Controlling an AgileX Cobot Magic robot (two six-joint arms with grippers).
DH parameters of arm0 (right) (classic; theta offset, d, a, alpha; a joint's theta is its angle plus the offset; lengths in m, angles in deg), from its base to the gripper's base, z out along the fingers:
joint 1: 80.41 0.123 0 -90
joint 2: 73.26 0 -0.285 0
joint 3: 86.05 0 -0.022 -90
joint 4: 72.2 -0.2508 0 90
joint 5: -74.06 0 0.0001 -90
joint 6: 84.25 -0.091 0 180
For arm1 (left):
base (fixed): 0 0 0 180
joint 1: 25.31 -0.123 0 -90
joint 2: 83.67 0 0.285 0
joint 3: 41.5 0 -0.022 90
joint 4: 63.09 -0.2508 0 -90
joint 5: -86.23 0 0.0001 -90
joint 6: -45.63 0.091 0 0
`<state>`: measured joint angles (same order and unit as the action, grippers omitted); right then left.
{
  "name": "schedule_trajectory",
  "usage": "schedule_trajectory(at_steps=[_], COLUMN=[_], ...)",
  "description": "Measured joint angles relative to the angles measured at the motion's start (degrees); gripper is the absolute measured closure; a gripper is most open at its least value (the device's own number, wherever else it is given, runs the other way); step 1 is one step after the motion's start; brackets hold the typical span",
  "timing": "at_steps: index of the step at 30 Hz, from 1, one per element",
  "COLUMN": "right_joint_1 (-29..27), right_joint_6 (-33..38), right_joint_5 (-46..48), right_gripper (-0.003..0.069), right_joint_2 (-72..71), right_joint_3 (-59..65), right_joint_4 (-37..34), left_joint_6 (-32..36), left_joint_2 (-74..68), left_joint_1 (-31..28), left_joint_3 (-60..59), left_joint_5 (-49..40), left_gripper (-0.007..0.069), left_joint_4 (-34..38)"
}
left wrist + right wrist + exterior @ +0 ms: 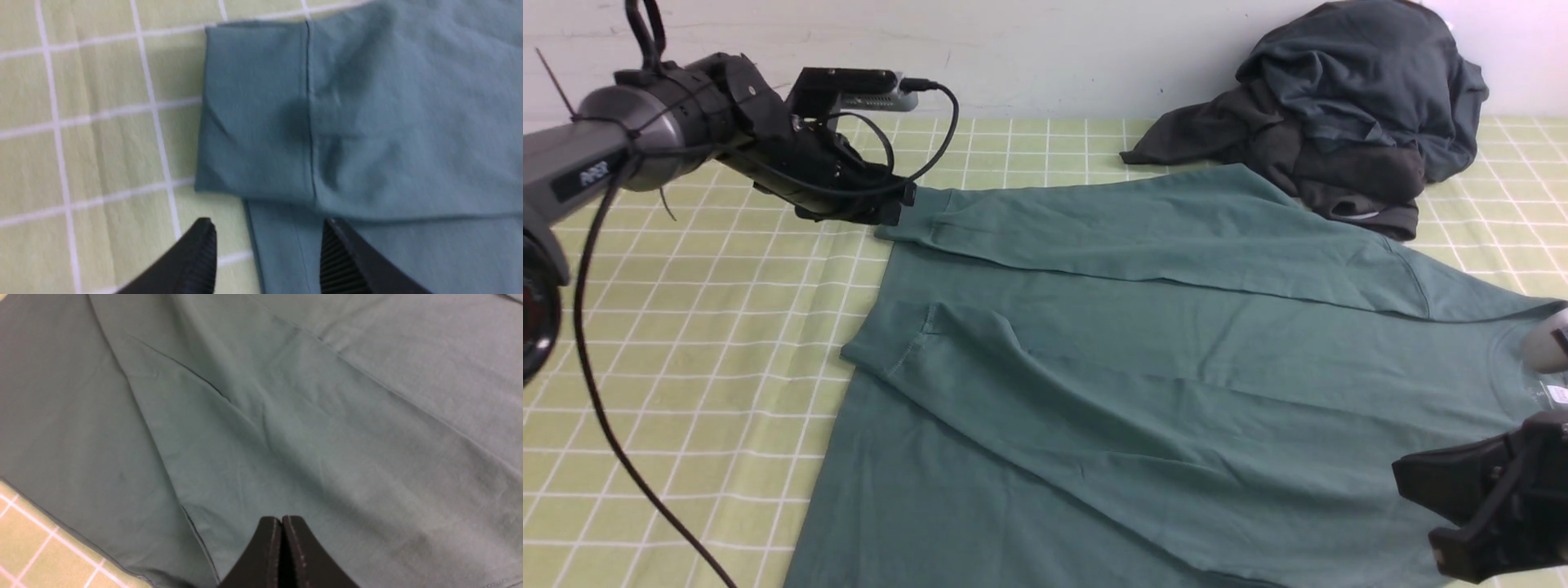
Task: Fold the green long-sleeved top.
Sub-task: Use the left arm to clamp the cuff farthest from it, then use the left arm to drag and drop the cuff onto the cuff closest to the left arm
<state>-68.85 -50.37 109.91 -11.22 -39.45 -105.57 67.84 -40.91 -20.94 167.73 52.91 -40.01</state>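
Observation:
The green long-sleeved top (1143, 351) lies spread flat over the checked cloth, both sleeves folded across its body. The far sleeve's cuff (915, 224) rests flat at the far left. My left gripper (894, 204) hovers right at that cuff, open. In the left wrist view the cuff (253, 110) lies just ahead of the left gripper (267, 228), with nothing between its fingers. My right gripper (1445, 498) is at the near right over the top. In the right wrist view the right gripper (282, 520) is shut and empty above the green fabric (286, 416).
A dark charcoal heap of garments (1339, 106) sits at the back right, touching the top's far edge. The top's white neck label (1547, 347) is at the right edge. The left arm's black cable (596, 392) hangs over the yellow-green checked cloth (703, 327).

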Motion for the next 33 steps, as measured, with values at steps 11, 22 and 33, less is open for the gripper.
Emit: schedule_trajectory(at_steps=[11, 22, 33], right_joint_1=[0.0, 0.0, 0.0], right_joint_6=[1.2, 2.7, 3.2], right_joint_5=[-0.5, -1.2, -1.8], right_gripper=[0.0673, 0.0673, 0.0673], right_joint_2=[0.0, 0.0, 0.0], right_joint_3=[0.0, 0.0, 0.0], right_joint_4=[0.1, 0.2, 0.2], left_joint_6=[-2.4, -2.2, -7.1], left_joint_2=[-10.7, -7.3, 7.1], left_joint_1=[0.0, 0.0, 0.8], left_joint_3=[8.6, 17.7, 10.3], left_joint_5=[5.3, -19.8, -36.7], left_gripper=[0.0384, 0.0608, 0.0608], left_joint_4=[0.0, -0.8, -8.7])
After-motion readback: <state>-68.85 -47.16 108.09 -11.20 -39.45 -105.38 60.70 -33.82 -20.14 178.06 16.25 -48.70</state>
